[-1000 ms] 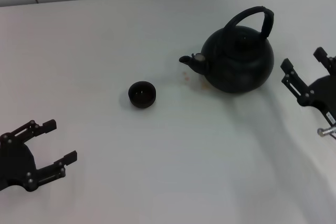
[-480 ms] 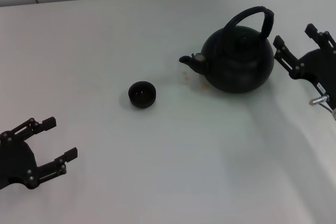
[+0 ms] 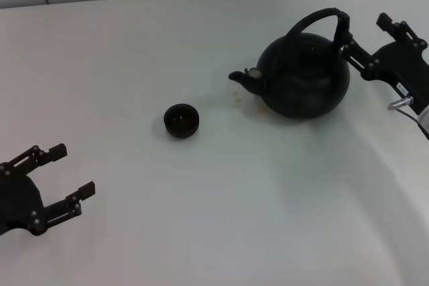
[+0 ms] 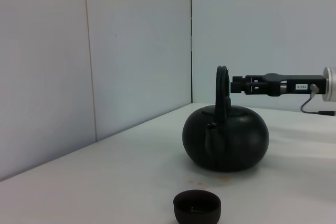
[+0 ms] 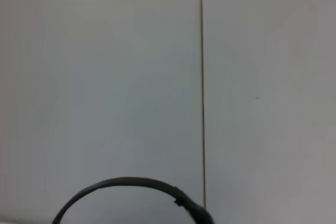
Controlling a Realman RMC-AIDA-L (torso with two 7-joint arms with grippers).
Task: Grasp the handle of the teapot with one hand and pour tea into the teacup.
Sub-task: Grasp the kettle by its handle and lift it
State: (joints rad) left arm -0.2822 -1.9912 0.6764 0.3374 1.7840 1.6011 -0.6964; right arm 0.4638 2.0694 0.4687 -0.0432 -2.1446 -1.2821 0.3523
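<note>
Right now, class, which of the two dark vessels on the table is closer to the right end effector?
The teapot, the large round one; the right end effector is beside its handle. The small teacup sits farther left.

Teapot (image 3: 305,78): large, round, matte black, upright on white table, right of centre in head view. Short spout at its 9 o'clock, aimed toward teacup. Small lid seated on top. Handle (image 3: 320,21): thick black bail, standing upright, arching over lid. Teacup (image 3: 181,120): small, low, dark, handleless, upright, well apart from teapot at teapot's 8 o'clock. Contents of cup not discernible.
</note>
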